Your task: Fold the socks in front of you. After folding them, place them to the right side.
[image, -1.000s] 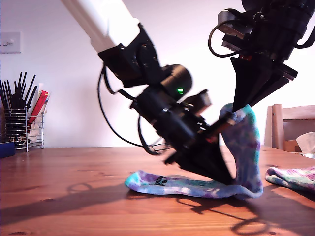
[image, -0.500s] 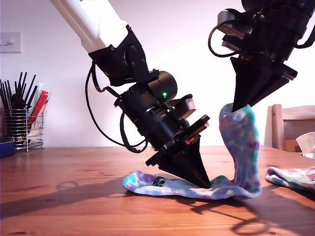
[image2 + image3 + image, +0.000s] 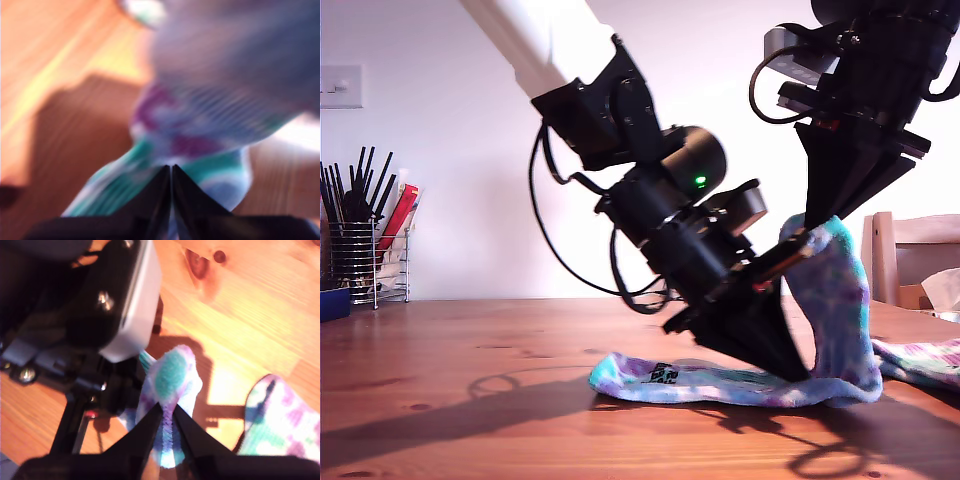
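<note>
**Sock Half-Raised Between Two Grippers on Tabletop**

Nearest the exterior view, the wooden tabletop (image 3: 470, 420) carries one tie-dye sock (image 3: 720, 382) lying flat along its length, black lettering visible near the cuff end toward the exterior view's left. Its other end bends upward toward the exterior view's right and stands nearly vertical.

My first gripper (image 3: 798, 370) angles down steeply onto the flat part of the sock, close to the bend. In the first wrist view, its jaws are drawn together to a thin seam with the teal and purple fabric at their tips (image 3: 171, 169); the picture is blurred, and whether they pinch fabric or merely press on it cannot be told.

My second gripper (image 3: 817, 222) hangs from above and is clamped on the raised tip of the sock; the second wrist view shows the fabric pinched between its jaws (image 3: 168, 412).

A second sock (image 3: 925, 360) lies on the tabletop at the exterior view's right edge, just beyond the fold.

Farther back, a wire holder of utensils (image 3: 365, 255) stands at the exterior view's left, and a wooden chair (image 3: 910, 255) at its right.
</note>
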You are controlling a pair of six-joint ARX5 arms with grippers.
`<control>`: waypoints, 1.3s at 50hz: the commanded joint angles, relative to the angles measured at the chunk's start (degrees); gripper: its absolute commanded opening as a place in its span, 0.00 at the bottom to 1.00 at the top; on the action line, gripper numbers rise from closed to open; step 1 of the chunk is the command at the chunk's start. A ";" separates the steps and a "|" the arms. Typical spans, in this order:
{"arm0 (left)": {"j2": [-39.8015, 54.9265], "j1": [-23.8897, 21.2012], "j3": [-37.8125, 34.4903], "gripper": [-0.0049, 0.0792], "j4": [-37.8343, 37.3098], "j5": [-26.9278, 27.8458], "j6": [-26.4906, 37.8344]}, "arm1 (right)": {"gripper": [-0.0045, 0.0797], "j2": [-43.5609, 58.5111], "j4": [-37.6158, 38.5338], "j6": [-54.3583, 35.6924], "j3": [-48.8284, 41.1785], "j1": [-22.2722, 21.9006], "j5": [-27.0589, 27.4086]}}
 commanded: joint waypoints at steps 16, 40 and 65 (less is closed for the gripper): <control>1.22 2.01 -0.24 0.03 -0.50 -0.07 -0.07 | 0.04 -0.96 -0.11 -0.28 0.55 0.15 0.02; -3.93 4.33 -0.24 0.03 -1.88 1.81 0.90 | 0.04 -0.96 0.04 -0.37 0.55 0.15 0.02; -4.15 4.50 -0.26 0.03 -16.85 -4.72 9.84 | 0.04 -0.96 0.22 -0.74 0.55 0.15 0.00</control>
